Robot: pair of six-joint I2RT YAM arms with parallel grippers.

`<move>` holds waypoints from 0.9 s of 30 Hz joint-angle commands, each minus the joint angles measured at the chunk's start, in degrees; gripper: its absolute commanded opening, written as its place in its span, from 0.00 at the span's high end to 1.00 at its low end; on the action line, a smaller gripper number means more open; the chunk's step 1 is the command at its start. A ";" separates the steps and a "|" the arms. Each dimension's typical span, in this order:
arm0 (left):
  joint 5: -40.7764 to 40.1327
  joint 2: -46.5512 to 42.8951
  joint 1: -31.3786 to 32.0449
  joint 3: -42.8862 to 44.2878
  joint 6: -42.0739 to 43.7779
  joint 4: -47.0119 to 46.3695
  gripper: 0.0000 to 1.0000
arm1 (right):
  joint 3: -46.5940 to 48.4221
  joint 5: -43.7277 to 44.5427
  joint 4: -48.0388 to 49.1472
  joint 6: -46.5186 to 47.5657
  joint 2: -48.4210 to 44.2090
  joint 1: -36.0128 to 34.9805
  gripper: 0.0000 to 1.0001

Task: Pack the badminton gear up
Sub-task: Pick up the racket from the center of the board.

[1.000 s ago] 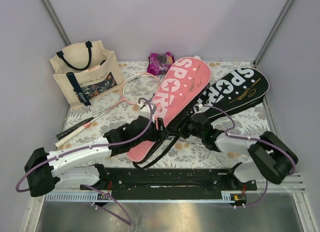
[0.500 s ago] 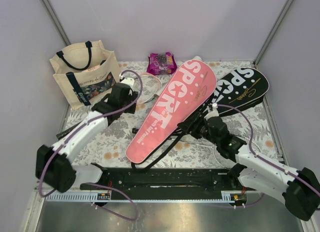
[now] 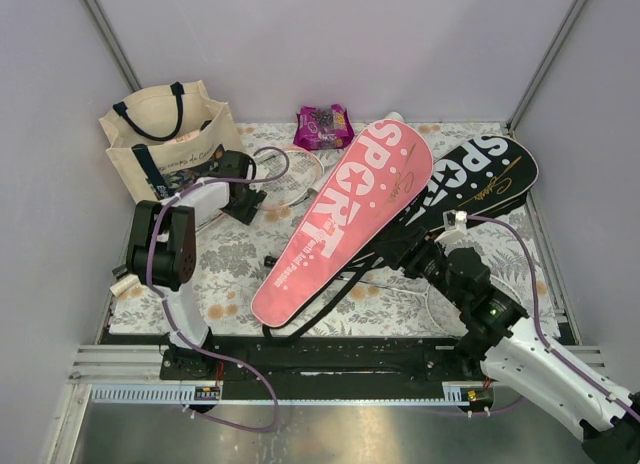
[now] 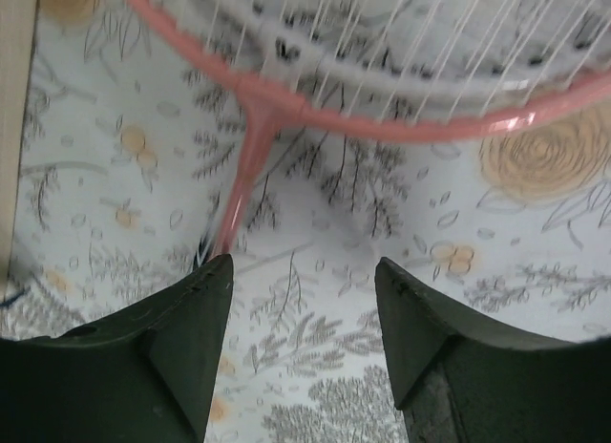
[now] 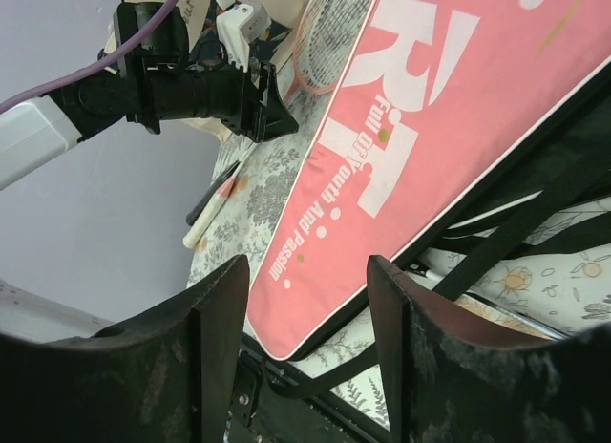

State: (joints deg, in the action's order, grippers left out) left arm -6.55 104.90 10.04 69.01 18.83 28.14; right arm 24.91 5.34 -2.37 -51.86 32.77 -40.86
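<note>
A pink-framed racket lies on the floral table, its round head beside the tote. My left gripper hovers open just over the racket's throat, and the shaft runs down past the left fingertip. In the top view the left gripper sits at the head's near-left edge. The pink SPORT cover lies diagonally, overlapping the black SPORT cover. My right gripper is open at the covers' lower right side, holding nothing. Its wrist view looks along the pink cover.
A cream tote with navy handles stands at the back left, and a purple snack packet lies against the back wall. Racket handles rest by the left wall. Black straps trail from the covers toward the table's near edge.
My left arm left the pink cover, swung back-left and came down over the racket's throat. The right arm drew back to the right. The pink cover has settled slightly rightward.
</note>
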 commanded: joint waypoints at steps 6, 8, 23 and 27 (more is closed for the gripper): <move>1.89 4.78 -1.25 7.63 5.86 -4.94 0.38 | 0.32 7.14 -3.34 5.80 -1.40 0.08 0.38; 1.89 4.96 -1.60 7.71 6.13 -5.46 0.39 | 0.76 7.05 -2.64 5.97 0.09 0.08 0.38; 3.38 6.80 -2.13 9.30 6.66 -4.50 0.55 | 1.46 5.82 0.09 5.89 4.14 0.17 0.37; 3.73 5.93 -2.13 8.25 6.57 -4.23 0.62 | 1.46 6.25 -0.09 5.98 3.18 0.17 0.37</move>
State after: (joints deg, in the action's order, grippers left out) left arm -4.43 111.61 8.19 75.88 25.26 24.49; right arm 24.67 9.93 -4.49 -46.83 37.26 -40.86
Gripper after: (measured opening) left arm 0.412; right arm 0.624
